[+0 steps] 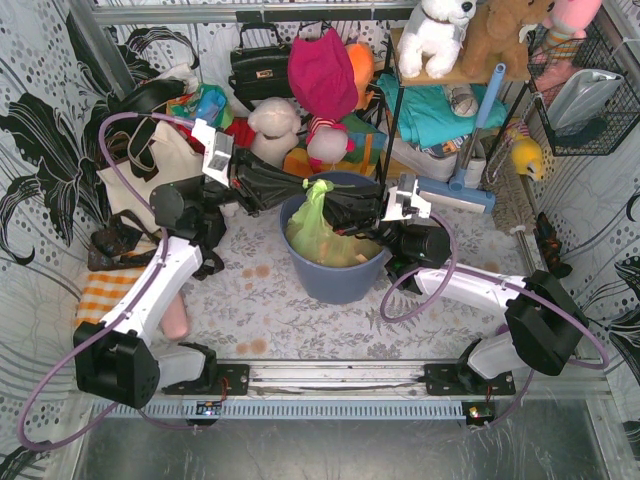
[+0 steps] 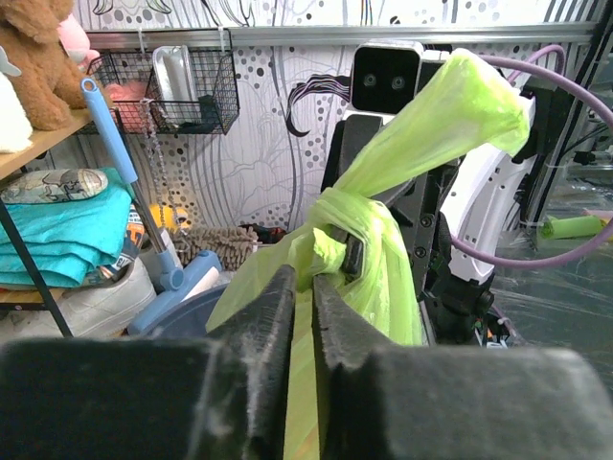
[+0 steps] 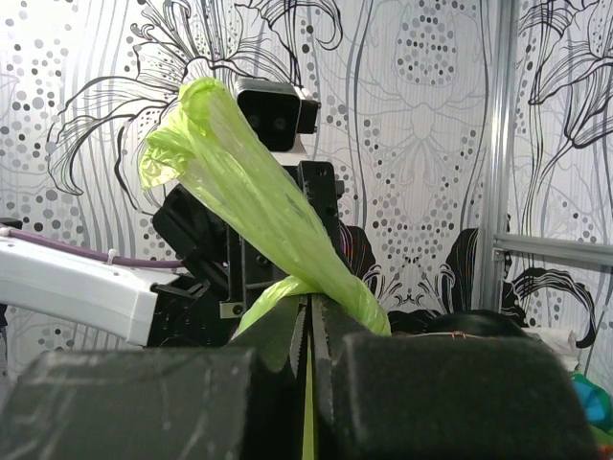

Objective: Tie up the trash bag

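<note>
The trash bag (image 1: 318,235) sat in the blue-grey bin (image 1: 335,280) at the middle of the worktop (image 1: 250,305). Its body was slumped below the rim and its neck was gathered into a twisted rope standing above the bin. The film looked thin, soft and light, and probably slick, so it would likely crumple and slide rather than hold a shape, and hard pulling might stretch or tear it. The best hold seemed to be the bunched neck, where many layers give a grip something to bite. The left fingers (image 2: 263,326) were closed to a narrow slit on a strip of green film just beside a knot-like wrap. The right fingers (image 3: 273,335) were pinched nearly together on the neck from the opposite side, with 1 loose tail standing above them. What lay inside the bag could not be made out, and nothing else showed in the bin.
</note>
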### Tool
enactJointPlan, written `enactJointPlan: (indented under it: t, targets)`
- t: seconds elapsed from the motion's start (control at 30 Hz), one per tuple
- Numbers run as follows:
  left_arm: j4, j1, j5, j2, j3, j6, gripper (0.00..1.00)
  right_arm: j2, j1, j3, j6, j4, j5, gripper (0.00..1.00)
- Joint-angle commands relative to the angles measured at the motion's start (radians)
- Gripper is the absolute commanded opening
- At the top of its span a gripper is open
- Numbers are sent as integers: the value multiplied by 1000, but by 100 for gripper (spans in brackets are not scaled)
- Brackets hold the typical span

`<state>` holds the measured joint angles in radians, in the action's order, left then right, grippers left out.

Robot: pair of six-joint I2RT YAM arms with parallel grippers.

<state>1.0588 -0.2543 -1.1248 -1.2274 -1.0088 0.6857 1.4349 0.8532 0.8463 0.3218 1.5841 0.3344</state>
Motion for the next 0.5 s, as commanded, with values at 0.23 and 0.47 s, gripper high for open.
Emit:
enactJointPlan:
  t: [0.23,0.47]
  targets:
    - [49,6,3,-1,-20,5,0,-1,10,34,25,79,17,0]
    - [-153,9,141,122,5,-196,0,-20,10,2,12,78,-17,5]
